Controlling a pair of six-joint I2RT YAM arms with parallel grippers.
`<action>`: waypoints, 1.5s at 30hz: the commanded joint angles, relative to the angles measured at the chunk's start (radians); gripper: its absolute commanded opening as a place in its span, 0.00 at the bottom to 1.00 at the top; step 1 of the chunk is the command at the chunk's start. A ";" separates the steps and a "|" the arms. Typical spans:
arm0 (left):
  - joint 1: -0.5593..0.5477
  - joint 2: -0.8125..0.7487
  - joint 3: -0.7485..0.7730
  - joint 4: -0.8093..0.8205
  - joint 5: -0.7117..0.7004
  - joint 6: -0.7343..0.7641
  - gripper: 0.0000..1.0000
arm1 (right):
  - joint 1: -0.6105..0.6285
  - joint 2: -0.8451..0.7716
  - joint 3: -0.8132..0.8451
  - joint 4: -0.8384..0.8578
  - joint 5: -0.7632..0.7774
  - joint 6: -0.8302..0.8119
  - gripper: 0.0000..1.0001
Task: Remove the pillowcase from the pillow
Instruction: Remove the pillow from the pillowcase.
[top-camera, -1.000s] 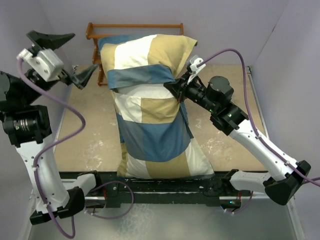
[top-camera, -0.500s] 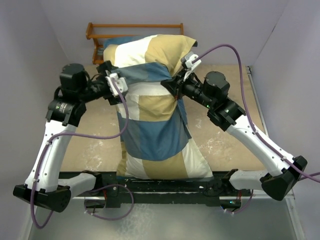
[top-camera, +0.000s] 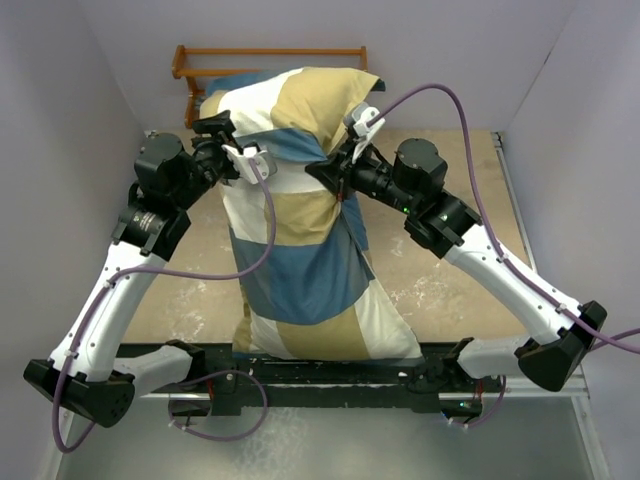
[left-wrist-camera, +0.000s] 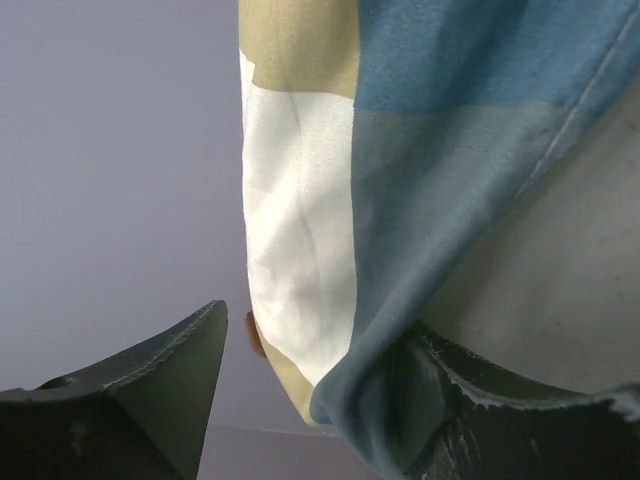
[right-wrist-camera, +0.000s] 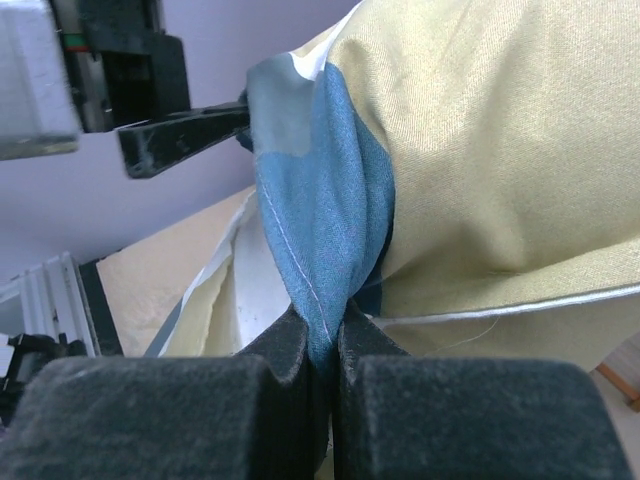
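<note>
Nearest my arm bases, the pillowcase (top-camera: 300, 290) rests its lower end on the table (top-camera: 440, 290), spreading in cream, tan and blue blocks. The pillow is inside, plumping it out, and I can see no bare white cushion.

Farther up, my right gripper (right-wrist-camera: 325, 335) is clamped tight on a pinched fold of blue fabric, which rises from between its fingers. I judge this hold is meant to anchor the cover and lift it.

Just across that fold, my left gripper (left-wrist-camera: 318, 335) stands partly wide. A blue hem drapes against one finger and there is a gap beside the other, so it grips nothing. It looks placed for a second pinch.

Beyond both claws, the tan and cream top end bulges toward a wooden rack (top-camera: 270, 52).
</note>
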 joint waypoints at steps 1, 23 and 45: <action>-0.004 0.012 0.032 0.081 -0.073 -0.034 0.64 | 0.037 -0.044 0.103 0.105 -0.090 -0.025 0.00; 0.070 0.162 0.408 -0.083 -0.088 -0.393 0.00 | 0.069 -0.152 0.009 0.067 -0.121 -0.104 0.00; -0.019 0.241 0.717 -0.004 0.249 -0.711 0.24 | 0.254 0.128 0.280 0.057 -0.014 -0.259 0.00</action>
